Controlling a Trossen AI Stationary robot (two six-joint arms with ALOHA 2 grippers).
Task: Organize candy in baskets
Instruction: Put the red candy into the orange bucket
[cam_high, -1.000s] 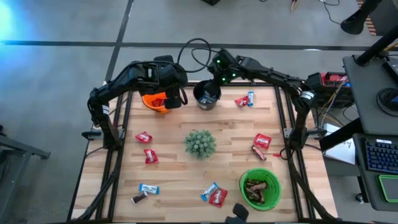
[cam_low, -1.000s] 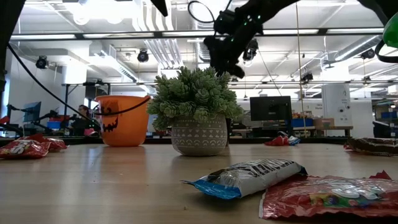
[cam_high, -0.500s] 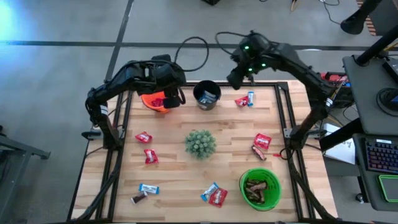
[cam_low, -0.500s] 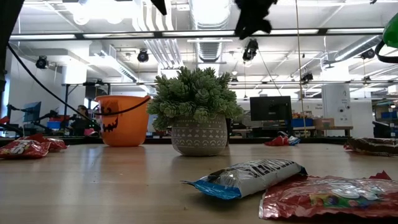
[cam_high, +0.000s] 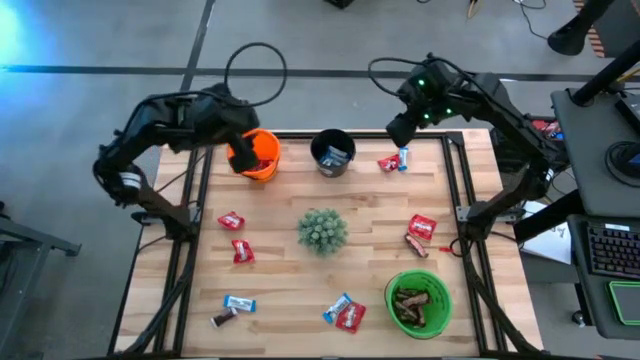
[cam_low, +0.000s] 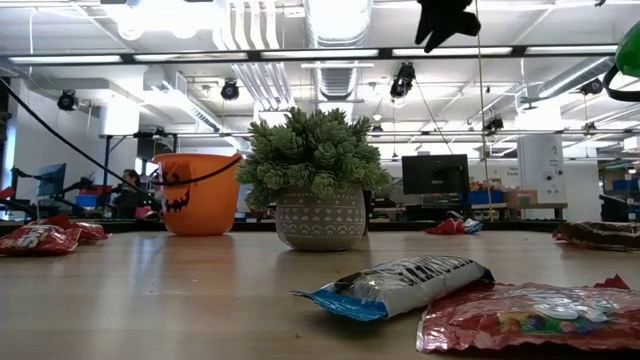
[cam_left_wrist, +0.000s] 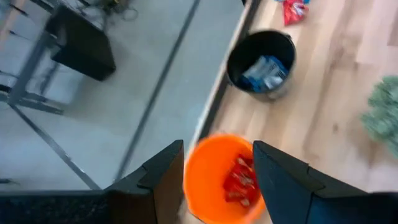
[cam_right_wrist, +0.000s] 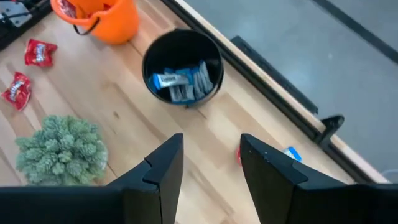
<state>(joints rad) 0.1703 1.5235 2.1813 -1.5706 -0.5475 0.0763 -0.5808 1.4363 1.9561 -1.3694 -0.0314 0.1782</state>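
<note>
High view, looking straight down on a wooden table (cam_high: 290, 270); the left gripper (cam_high: 240, 152) hangs over the orange bucket (cam_high: 262, 156) at the far left edge, having drawn back toward the left since a second ago, when it sat closer to the black bucket (cam_high: 333, 152); its fingers (cam_left_wrist: 283, 180) are spread with nothing between them, and the left wrist view looks past them down into the orange bucket, where red candies (cam_left_wrist: 236, 180) lie. The right gripper (cam_high: 401, 128) is above the far edge near the table's right half; a second ago it was directly over the black bucket, and it has since lifted away to the right; its fingers (cam_right_wrist: 267, 177) are also spread and empty. The right wrist view shows blue-and-silver candies (cam_right_wrist: 183, 81) lying inside the black bucket.

A spiky green plant (cam_high: 322, 230) stands at the table's middle, unmoved; the green bucket (cam_high: 418, 303) sits at the near right with dark brown candies (cam_high: 412, 305) inside, unchanged.

Loose candy lies where it lay before: a red and a blue piece together (cam_high: 393, 161) just right of the black bucket; two red pieces (cam_high: 237, 236) at left; a red and a brown piece (cam_high: 419, 233) at right; a blue and a brown piece (cam_high: 232, 309) at the near left; a blue and a red piece (cam_high: 344, 313) near the green bucket.

Low view shows the right arm (cam_low: 443, 20) only as a dark shape near the ceiling, higher than before.
</note>
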